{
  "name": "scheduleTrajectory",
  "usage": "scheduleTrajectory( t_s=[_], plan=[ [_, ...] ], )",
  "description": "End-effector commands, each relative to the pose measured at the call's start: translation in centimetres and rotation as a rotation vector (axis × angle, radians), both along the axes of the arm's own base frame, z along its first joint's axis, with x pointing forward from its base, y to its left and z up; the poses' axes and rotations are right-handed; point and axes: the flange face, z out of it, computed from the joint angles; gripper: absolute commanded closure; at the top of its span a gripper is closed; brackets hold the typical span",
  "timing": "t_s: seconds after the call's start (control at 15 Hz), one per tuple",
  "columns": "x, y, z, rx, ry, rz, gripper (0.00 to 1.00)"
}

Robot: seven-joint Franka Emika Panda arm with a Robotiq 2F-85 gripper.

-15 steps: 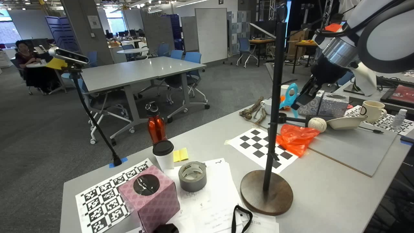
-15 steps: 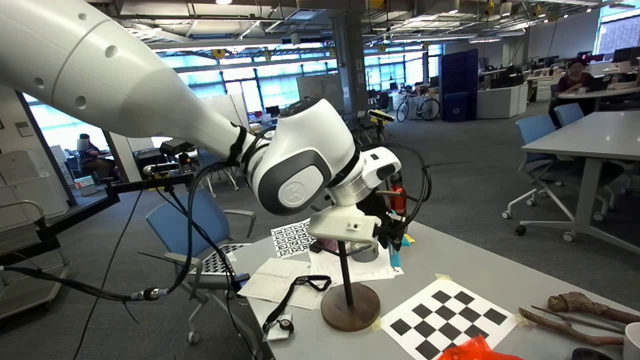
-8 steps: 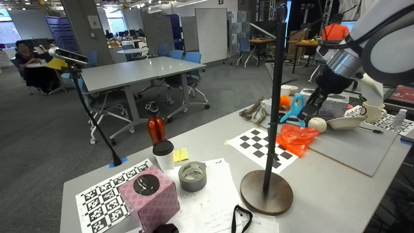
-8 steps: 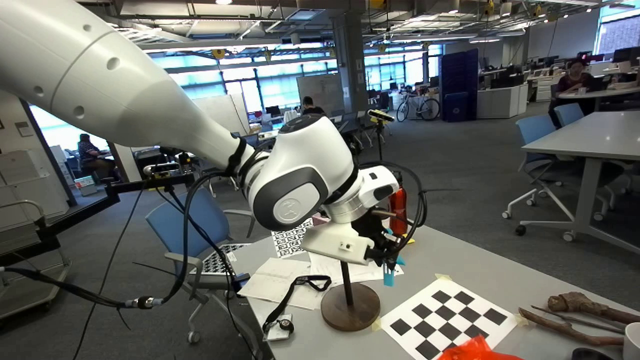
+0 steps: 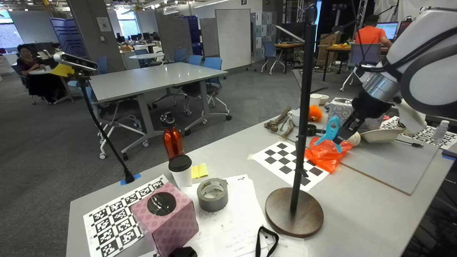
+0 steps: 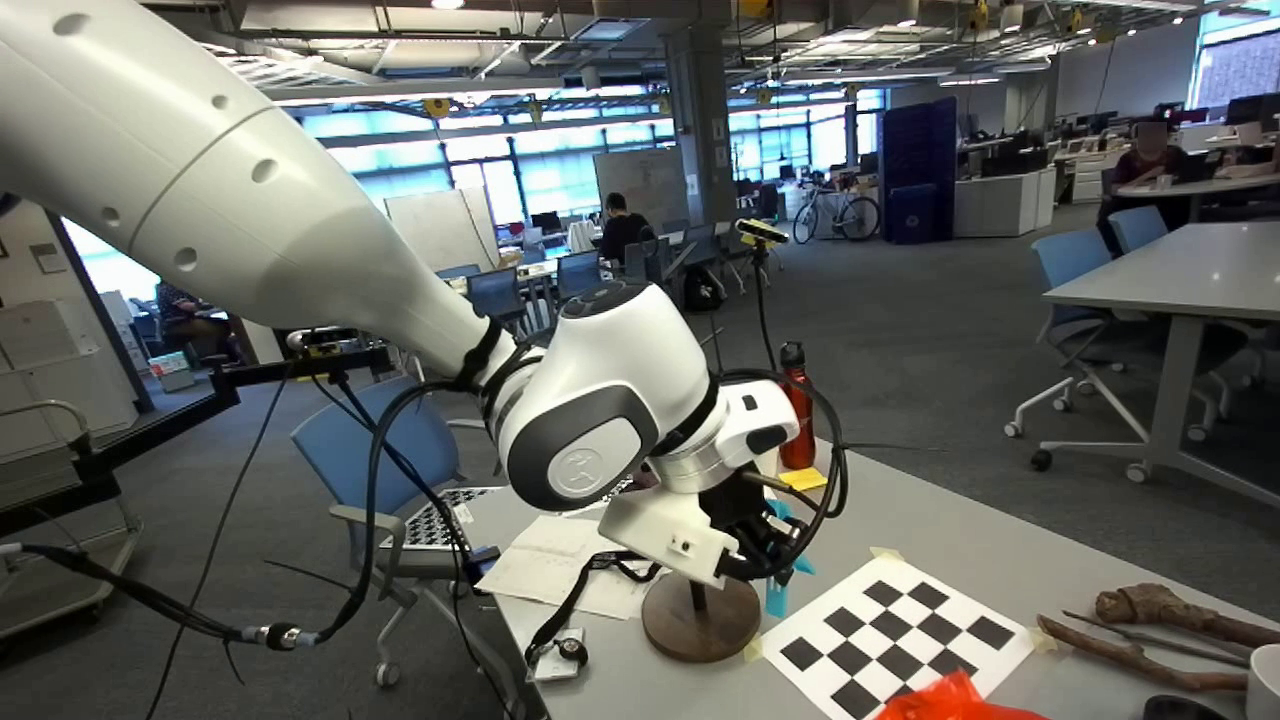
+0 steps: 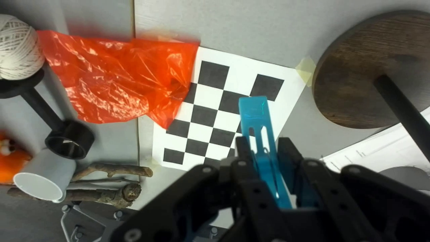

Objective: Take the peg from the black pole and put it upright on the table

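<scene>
Peg [image 7: 256,112], light blue plastic, one: pinched between the two fingers [image 7: 242,151] of the gripper [image 7: 264,148], held in the air with its splayed end down, right of centre in both exterior views. Black pole [image 5: 304,107], tall, upright, right of centre in an exterior view, apart from the peg; its round brown base [image 5: 310,217] rests flat on the table [image 5: 364,210] and shows again at upper right of the wrist view. Checker sheet [image 7: 204,116], black and white, taped at the corners that show, mid-frame in the wrist view, behind the peg. Orange-red plastic [image 7: 114,80], crumpled, upper left of that view, overlapping the sheet's edge. Ball of white string [image 7: 18,50], far upper left, just beside the plastic. Black handled piece [image 7: 69,137], hollow round end, left. White cup [image 7: 47,178], lower left. Sticks [image 7: 114,168], brown, lower left, near the cup. Grey board [image 5: 389,167], flat, right side of an exterior view. Pink box [image 5: 175,228], dark oval on top, lower left; marker sheet [image 5: 119,216] at its left; roll of grey tape [image 5: 213,205] at its right, on papers [image 5: 232,221]. Lidded cup [image 5: 181,176], left of centre; red bottle [image 5: 172,142] behind it.
</scene>
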Motion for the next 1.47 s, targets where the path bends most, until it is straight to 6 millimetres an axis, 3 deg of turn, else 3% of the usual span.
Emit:
scheduleTrajectory(
  t_s=[0.0,0.47,1.07,1.4],
  plan=[
    [-0.3,-0.4,-1.5,0.002,-0.025,-0.044,0.93],
    [-2.1,0.2,-4.7,0.041,0.017,-0.099,0.93],
    [-4.0,2.9,-8.2,0.123,0.102,-0.129,0.93],
    [-4.3,2.3,-9.8,0.090,0.111,-0.130,0.93]
  ],
)
